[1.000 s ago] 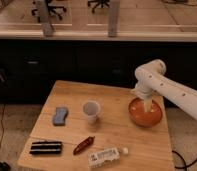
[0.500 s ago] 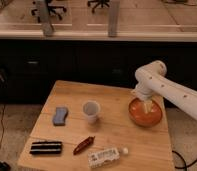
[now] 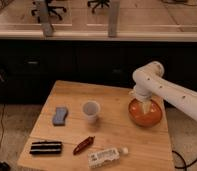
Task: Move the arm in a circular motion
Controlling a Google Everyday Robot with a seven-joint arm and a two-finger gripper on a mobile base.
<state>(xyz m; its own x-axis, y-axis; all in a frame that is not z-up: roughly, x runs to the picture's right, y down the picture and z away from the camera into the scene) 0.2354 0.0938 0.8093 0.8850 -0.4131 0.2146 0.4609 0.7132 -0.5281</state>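
My arm (image 3: 168, 91) reaches in from the right, elbow bent, my gripper (image 3: 144, 106) hanging straight down over the orange bowl (image 3: 146, 116); its opening I cannot tell.

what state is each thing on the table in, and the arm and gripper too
arm: reaching in from the right, bent down over the bowl
gripper: pointing down, just above the bowl's inside
orange bowl: upright, near the right edge
white cup: upright, open end up
plastic bottle: lying on its side
blue sponge: lying flat
dark bar: lying flat
red packet: lying flat
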